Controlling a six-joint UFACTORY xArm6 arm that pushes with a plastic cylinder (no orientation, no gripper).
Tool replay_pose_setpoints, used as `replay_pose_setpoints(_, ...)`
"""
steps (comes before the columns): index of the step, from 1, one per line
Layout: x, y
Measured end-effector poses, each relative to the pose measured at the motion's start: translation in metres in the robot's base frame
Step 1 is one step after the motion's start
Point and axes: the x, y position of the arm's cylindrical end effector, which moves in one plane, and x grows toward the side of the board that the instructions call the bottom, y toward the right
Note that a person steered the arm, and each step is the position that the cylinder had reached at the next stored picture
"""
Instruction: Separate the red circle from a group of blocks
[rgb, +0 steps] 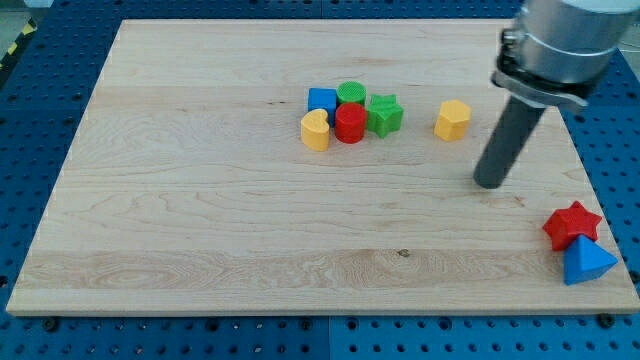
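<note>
The red circle (350, 123) sits in a tight group in the upper middle of the wooden board (200, 200). It touches the green circle (351, 94) above it, the blue cube (322, 101) at its upper left, the yellow heart-like block (315, 131) at its left and the green star (384, 114) at its right. My tip (490, 184) rests on the board well to the right of the group, below and right of a lone yellow hexagon (452, 119).
A red star (571, 224) and a blue triangular block (586, 262) sit together at the board's lower right edge. The board lies on a blue perforated table (30, 120).
</note>
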Motion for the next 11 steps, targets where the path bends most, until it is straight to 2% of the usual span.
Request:
replay_pose_setpoints(2,-0.002,-0.142)
replay_pose_setpoints(3,-0.018,-0.207)
replay_pose_setpoints(4,-0.054,-0.241)
replay_pose_setpoints(5,-0.081,-0.21)
replay_pose_setpoints(7,-0.055,-0.054)
replay_pose_setpoints(9,-0.054,-0.054)
replay_pose_setpoints(11,-0.054,0.053)
